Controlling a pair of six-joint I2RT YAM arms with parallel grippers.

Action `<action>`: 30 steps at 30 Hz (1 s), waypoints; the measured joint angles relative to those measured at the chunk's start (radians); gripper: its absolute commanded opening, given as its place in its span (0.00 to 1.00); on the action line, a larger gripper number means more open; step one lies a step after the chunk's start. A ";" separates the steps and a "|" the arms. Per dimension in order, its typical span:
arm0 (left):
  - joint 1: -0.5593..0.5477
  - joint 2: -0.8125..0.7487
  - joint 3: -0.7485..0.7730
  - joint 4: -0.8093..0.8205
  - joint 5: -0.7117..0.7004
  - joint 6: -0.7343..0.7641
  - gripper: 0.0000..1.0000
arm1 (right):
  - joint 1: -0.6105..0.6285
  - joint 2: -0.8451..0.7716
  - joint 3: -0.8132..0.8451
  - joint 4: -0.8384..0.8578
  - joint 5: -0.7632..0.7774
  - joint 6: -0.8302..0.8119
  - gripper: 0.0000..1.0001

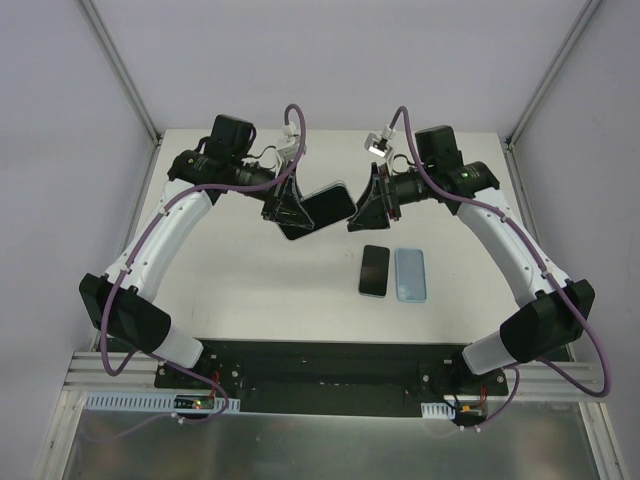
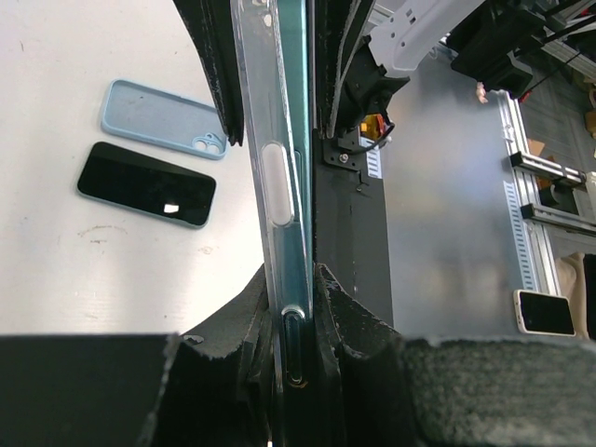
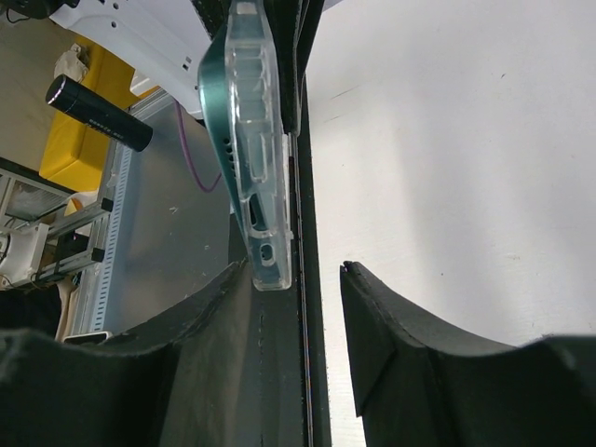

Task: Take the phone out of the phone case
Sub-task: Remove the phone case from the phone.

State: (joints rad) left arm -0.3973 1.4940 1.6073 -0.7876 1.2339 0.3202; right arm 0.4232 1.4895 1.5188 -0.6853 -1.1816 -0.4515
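Observation:
A teal phone point(image 1: 328, 205) in a clear phone case point(image 2: 270, 140) hangs above the middle of the table. My left gripper point(image 1: 290, 210) is shut on its left part. The left wrist view shows the phone edge-on, its teal side point(image 2: 296, 140) pinched at my left gripper point(image 2: 291, 279). My right gripper point(image 1: 358, 215) is at the phone's right end. In the right wrist view the case's end point(image 3: 256, 168) sits against the left one of the fingers point(image 3: 209, 326). A gap separates it from the other finger, so my right gripper point(image 3: 296, 270) stands open.
A bare black phone point(image 1: 375, 270) and an empty light blue case point(image 1: 410, 275) lie side by side on the white table, near its front. Both also show in the left wrist view, the black phone point(image 2: 147, 183) below the blue case point(image 2: 163, 119).

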 measured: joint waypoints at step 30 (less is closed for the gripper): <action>0.000 0.000 -0.025 0.022 0.037 -0.018 0.00 | 0.000 -0.010 0.018 0.002 0.023 0.002 0.52</action>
State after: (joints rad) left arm -0.3973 1.4940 1.5826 -0.7658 1.2713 0.3019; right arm 0.4232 1.4799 1.5364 -0.6838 -1.1591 -0.4492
